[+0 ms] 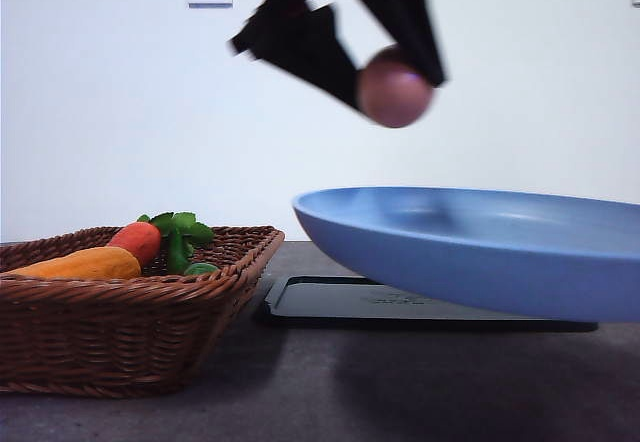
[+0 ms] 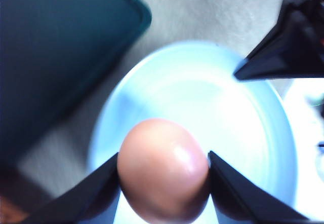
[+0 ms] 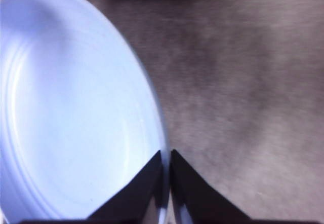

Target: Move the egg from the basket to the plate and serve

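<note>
The egg point(image 1: 394, 88) is out of the basket point(image 1: 120, 307) and hangs in the air, pinched between the two fingers of the left tool point(image 1: 400, 80), above the raised plate point(image 1: 480, 247). In the left wrist view the egg point(image 2: 163, 168) sits snug between the dark fingers point(image 2: 98, 188), with the pale bowl of the plate point(image 2: 228, 107) right underneath, so the carry looks nearly finished.

The right tool point(image 3: 166, 183) is closed down on the plate's rim point(image 3: 163, 193), one finger on each side of the edge, and holds the plate tilted off the desk point(image 1: 320, 392). A flat black tray point(image 1: 400, 302) lies on the desk beneath it, near the middle. The basket stands toward the desk's left edge with an orange toy vegetable point(image 1: 85, 264), a red one point(image 1: 140, 240), green ones and some green leaves point(image 1: 180, 234) in it.

So the pick and lift are done. What remains, as I judge it, is to lower and release the egg into the plate's centre, then serve the plate, perhaps by setting it on the tray. With the plate slanted, the egg could roll once freed.
</note>
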`<control>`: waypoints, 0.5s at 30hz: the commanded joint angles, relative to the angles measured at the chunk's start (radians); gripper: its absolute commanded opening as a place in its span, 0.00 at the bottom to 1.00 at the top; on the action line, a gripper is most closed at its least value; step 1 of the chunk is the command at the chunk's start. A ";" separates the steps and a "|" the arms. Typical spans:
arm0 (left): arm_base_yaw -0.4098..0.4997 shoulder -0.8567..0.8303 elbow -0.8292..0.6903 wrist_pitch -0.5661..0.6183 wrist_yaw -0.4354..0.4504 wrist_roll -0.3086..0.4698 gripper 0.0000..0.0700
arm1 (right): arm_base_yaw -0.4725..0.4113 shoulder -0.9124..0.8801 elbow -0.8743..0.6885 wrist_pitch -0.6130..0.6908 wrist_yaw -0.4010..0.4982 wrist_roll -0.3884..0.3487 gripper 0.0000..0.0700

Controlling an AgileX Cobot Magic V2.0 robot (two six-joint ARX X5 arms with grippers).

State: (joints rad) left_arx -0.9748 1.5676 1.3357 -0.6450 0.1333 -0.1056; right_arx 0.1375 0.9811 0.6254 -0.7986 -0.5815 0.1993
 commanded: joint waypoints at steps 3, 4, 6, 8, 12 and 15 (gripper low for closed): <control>-0.073 0.046 0.011 0.037 -0.068 0.068 0.24 | 0.003 0.014 0.004 0.016 -0.025 0.003 0.00; -0.080 0.057 0.011 0.039 -0.069 0.068 0.24 | 0.003 0.014 0.004 0.017 -0.025 0.003 0.00; -0.089 0.082 0.011 0.038 -0.069 0.068 0.24 | 0.003 0.014 0.004 0.016 -0.025 0.003 0.00; -0.091 0.110 0.011 0.036 -0.068 0.068 0.24 | 0.003 0.014 0.004 0.016 -0.025 0.003 0.00; -0.092 0.166 0.011 0.031 -0.068 0.067 0.25 | 0.003 0.014 0.004 0.016 -0.025 0.002 0.00; -0.092 0.185 0.011 0.030 -0.068 0.066 0.25 | 0.003 0.014 0.004 0.016 -0.025 0.002 0.00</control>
State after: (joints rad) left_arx -1.0561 1.7418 1.3346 -0.6216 0.0685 -0.0494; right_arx 0.1375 0.9863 0.6254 -0.7937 -0.5906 0.1989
